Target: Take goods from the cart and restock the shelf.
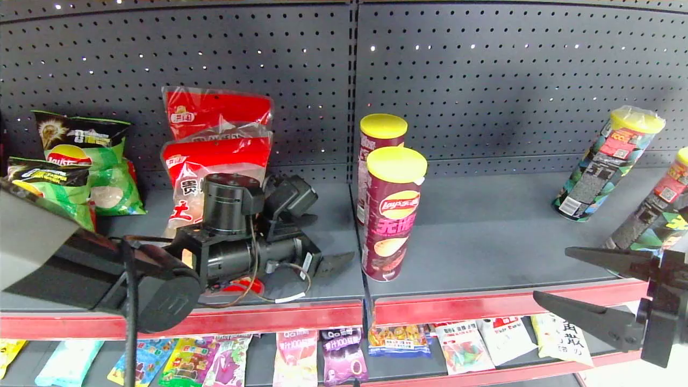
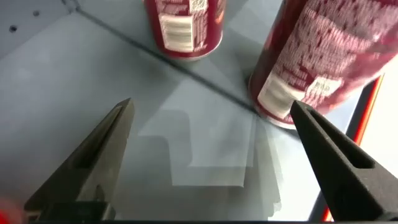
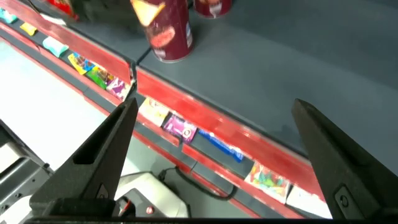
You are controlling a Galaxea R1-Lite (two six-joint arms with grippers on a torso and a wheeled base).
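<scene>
Right now the front crisp canister (image 1: 391, 215), maroon with a yellow lid, stands upright near the front lip of the grey shelf (image 1: 484, 236), just beside the seam between two shelf panels. Directly behind that canister, closer to the perforated back panel (image 1: 484, 80), stands a second maroon canister (image 1: 380, 134) of the same kind, also upright; whether the two touch I cannot tell. The left gripper (image 1: 334, 236) sits low over the shelf just to the left of the front canister. Its black fingers are spread wide with nothing between them, and their tips point toward the canister without touching it. Further left of the canister, behind the left arm, two red snack bags (image 1: 215, 145) lean against the back panel, and beyond them sit green crisp bags (image 1: 80, 161). Well to the right of the front canister stand two patterned canisters (image 1: 607, 161) with yellow lids, one nearer the shelf's lip than the other. The right gripper (image 1: 551, 274) hangs in front of the shelf's red front edge (image 1: 457, 306), to the right of the front canister and lower than it, its jaws released and empty. Below the canister, on the lower shelf (image 1: 484, 376), flat sweet packets (image 1: 344, 355) lie in a row
</scene>
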